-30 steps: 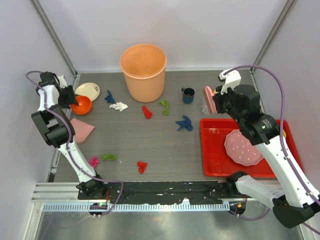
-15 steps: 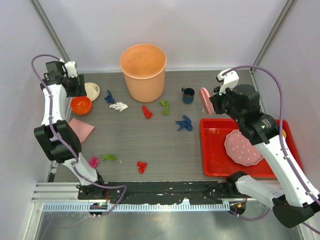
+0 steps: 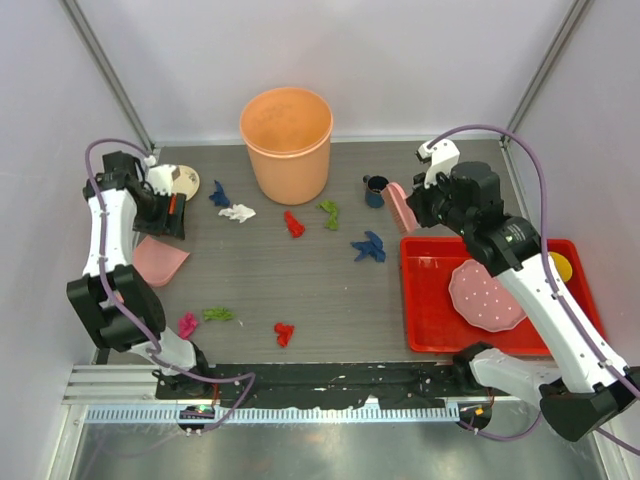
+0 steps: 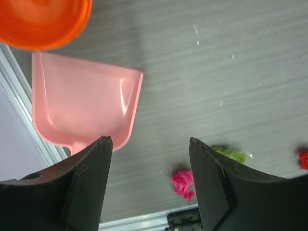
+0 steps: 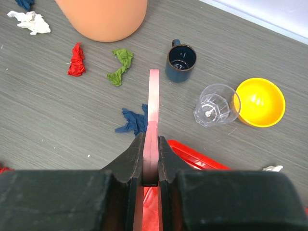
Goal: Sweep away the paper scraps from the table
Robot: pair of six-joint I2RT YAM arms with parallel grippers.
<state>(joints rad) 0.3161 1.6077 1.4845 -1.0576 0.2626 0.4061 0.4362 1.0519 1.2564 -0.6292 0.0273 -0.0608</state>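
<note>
The paper scraps lay loose on the table, all on the near side of the bucket. At the bucket's left foot sat a navy scrap, with a white scrap just beside it. Directly in front of the bucket lay a red scrap, and a green scrap and a blue scrap lay to the front right. Well in front of the bucket, toward the table's near edge, lay a magenta scrap, a second green scrap and a second red scrap.

You had the right gripper to the right of the bucket. Its fingers were pressed onto a thin pink tool, which showed edge-on in the wrist view and pointed toward the mug. The glass and the yellow bowl stood farther right of the bucket, beyond the mug.

You had the left gripper to the left of the bucket, jaws spread with nothing between them. It hung over the table beside the dustpan. The orange bowl was just past the dustpan's open end.

The red tray lay far to the front right of the bucket and carried a pink disc.
</note>
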